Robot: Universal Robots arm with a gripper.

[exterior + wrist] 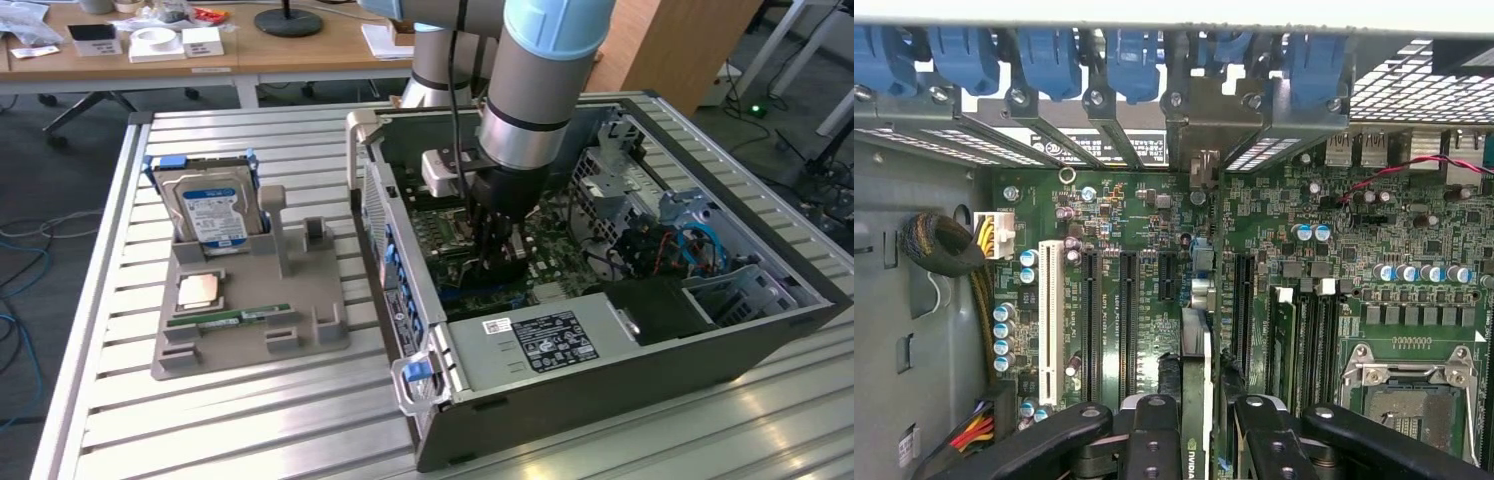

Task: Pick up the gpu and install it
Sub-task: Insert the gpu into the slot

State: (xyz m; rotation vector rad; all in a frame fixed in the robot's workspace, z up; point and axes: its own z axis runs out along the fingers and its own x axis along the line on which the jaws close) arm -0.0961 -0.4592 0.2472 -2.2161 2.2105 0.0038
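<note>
Office desks and cables ring a slatted metal bench that carries an open PC case and a grey holder. Inside the case, the end effector is low over the motherboard, pinching the gpu edge-on between its fingers. The card stands upright above an expansion slot, its bracket end toward the rear slot openings. Judging by this, the insertion step is under way; seating it would call for a straight press with the card edge lined up on the slot. The card's lower edge and whether it already touches the slot are hidden by the fingers.
</note>
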